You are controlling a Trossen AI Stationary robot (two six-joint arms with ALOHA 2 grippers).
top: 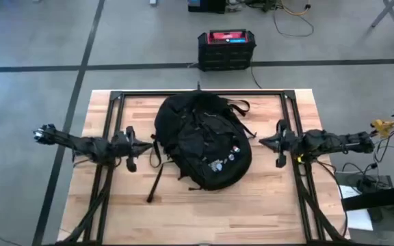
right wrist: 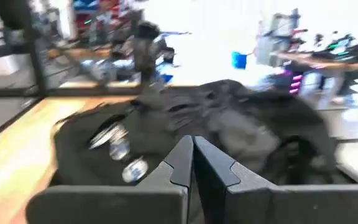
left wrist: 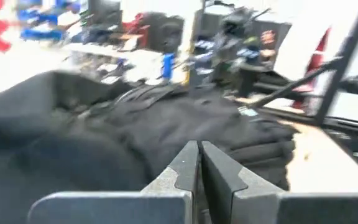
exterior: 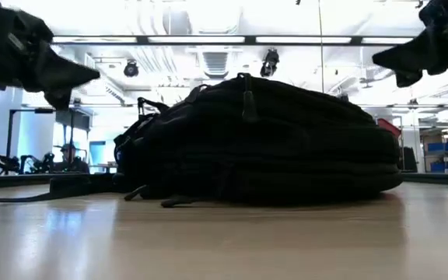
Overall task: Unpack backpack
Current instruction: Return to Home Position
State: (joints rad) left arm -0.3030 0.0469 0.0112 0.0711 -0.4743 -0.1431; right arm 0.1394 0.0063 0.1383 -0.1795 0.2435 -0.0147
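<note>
Black fabric backpack [top: 200,140] lies closed mid-desk [top: 265,205], nearer the far edge. Left gripper [top: 147,145] and right gripper [top: 262,141] flank it, fingers pressed together, empty, apparently parked clear.

The grey floor [top: 33,41] has dark lines. A black box [top: 226,48] with red top stands on it beyond the wooden desk [top: 217,219], cables [top: 291,12] farther. Long ceiling lights [exterior: 193,39] shine bright.

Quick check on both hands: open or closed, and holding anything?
Left hand: closed, holding nothing, raised beside the backpack.
Right hand: closed, holding nothing, raised on the backpack's other side.
</note>
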